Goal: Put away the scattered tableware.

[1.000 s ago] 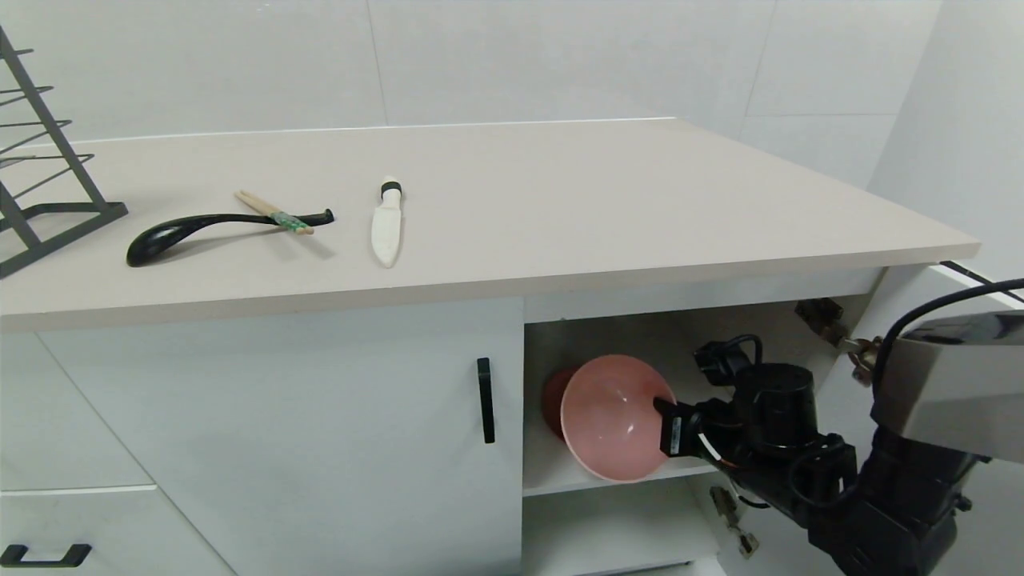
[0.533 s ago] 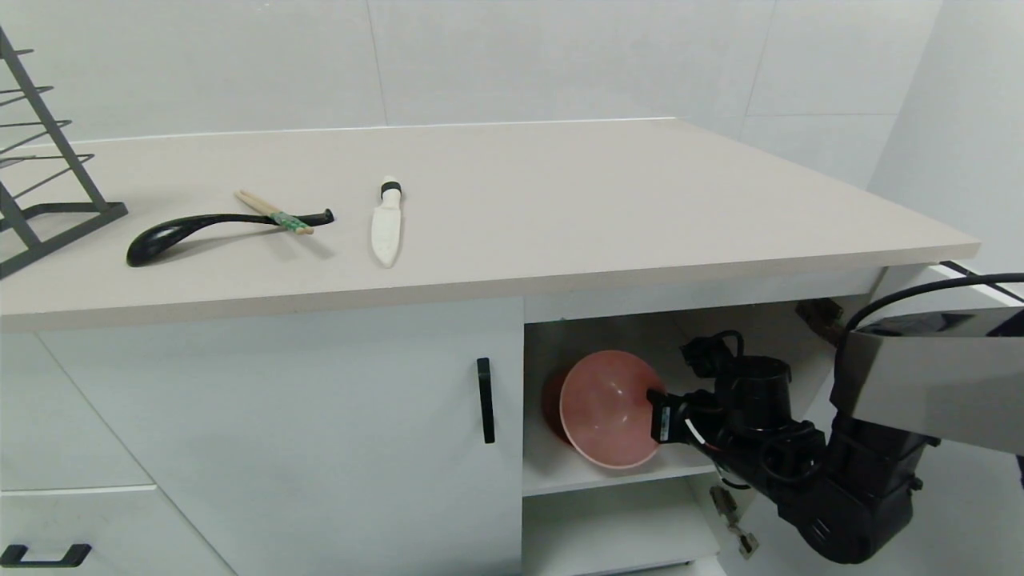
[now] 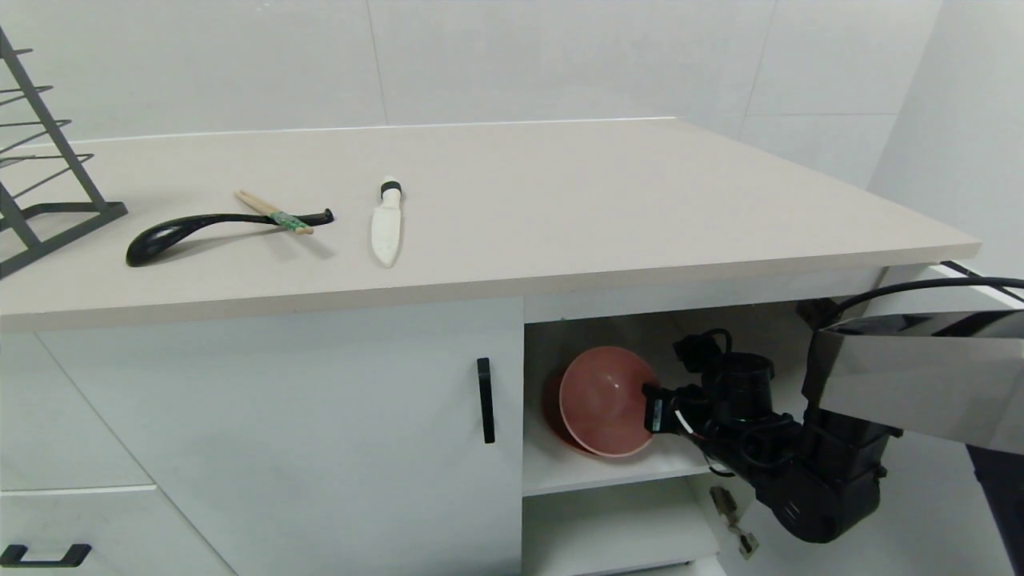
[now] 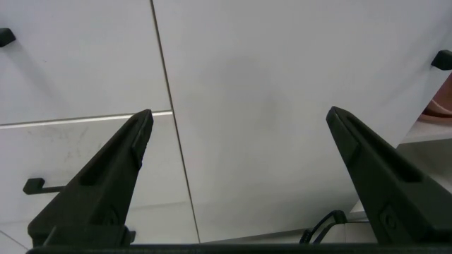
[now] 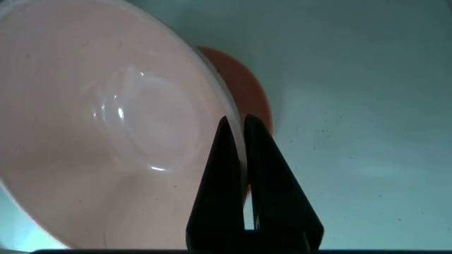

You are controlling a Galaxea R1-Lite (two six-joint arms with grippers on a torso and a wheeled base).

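Observation:
A pink bowl [image 3: 602, 398] is tilted on its side inside the open cabinet, above the upper shelf [image 3: 576, 472], with my right gripper [image 3: 652, 404] shut on its rim. In the right wrist view the fingers [image 5: 226, 162] pinch the bowl [image 5: 106, 134] rim, and an orange-red bowl [image 5: 244, 88] sits behind it. On the counter lie a black ladle [image 3: 184, 232], wooden chopsticks [image 3: 274, 213] across its handle, and a white knife [image 3: 387, 224]. My left gripper [image 4: 236, 134] hangs open in front of the white cabinet fronts.
A dark wire rack [image 3: 40, 176] stands at the counter's far left. The left cabinet door [image 3: 320, 432] is closed, with a black handle [image 3: 485, 400]. The right door is swung open beside my right arm. A lower shelf [image 3: 616, 536] lies beneath.
My right gripper has carried the pink bowl deeper into the cabinet, to the left and slightly down. The items on the counter have not moved.

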